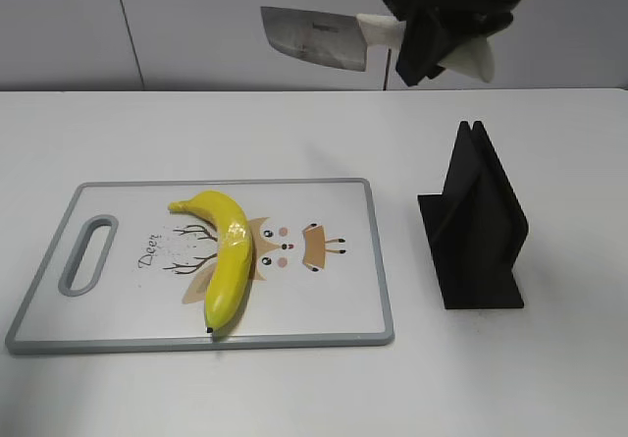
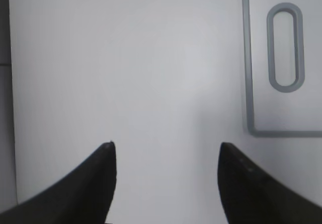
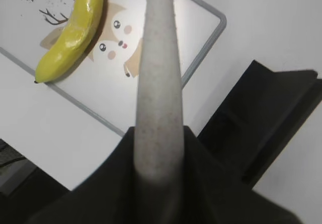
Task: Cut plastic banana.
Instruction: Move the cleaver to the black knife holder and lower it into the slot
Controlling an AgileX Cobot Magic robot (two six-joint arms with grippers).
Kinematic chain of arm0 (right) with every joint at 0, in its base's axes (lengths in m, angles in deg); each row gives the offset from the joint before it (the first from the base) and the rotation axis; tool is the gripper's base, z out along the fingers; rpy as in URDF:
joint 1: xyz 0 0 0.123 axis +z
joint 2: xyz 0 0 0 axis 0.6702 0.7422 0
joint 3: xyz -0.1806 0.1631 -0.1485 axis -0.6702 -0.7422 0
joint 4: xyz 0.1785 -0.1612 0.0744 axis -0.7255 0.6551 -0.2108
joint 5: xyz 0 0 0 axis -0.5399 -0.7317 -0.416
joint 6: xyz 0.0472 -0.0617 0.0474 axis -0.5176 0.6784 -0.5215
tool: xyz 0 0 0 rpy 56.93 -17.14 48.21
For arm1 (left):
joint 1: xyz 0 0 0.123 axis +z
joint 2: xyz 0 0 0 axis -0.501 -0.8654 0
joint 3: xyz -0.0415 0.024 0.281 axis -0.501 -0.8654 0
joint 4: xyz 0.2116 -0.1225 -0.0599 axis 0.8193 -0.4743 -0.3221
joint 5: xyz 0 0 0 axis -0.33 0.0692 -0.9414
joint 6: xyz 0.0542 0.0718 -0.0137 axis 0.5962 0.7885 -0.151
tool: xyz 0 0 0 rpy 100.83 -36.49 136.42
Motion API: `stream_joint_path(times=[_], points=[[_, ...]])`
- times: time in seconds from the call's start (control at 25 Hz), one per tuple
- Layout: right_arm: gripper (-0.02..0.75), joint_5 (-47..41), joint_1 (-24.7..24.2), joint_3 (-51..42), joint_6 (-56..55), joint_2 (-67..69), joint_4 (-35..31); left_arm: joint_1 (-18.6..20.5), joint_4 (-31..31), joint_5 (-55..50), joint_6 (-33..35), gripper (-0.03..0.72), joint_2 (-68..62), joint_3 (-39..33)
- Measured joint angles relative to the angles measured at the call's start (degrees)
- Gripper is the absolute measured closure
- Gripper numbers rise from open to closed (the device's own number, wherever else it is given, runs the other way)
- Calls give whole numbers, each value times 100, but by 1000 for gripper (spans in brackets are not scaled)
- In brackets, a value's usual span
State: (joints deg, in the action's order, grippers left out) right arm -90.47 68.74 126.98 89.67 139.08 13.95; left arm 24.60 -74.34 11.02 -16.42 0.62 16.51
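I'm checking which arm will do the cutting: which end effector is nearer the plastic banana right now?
Probably the right. The right end effector holds the knife raised above and behind the plastic banana. The left end effector hovers open over bare table beyond the cutting board's handle end.

Black stand (image 1: 476,226) beside cutting board (image 1: 324,300)

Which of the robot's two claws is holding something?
The right claw: it grips the knife by its pale handle, high above the table. The left claw hangs open, empty.
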Motion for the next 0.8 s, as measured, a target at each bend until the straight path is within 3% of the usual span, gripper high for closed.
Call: stream_joint_path(times=[0.44, 0.8], points=[[575, 1117, 0, -2394, -749, -1793, -18, 0, -24, -28, 0, 105, 2738, -1676], [575, 1260, 0, -3197, -1171, -2464, -24, 0, -41, -53, 0, 110, 5034, -2829]])
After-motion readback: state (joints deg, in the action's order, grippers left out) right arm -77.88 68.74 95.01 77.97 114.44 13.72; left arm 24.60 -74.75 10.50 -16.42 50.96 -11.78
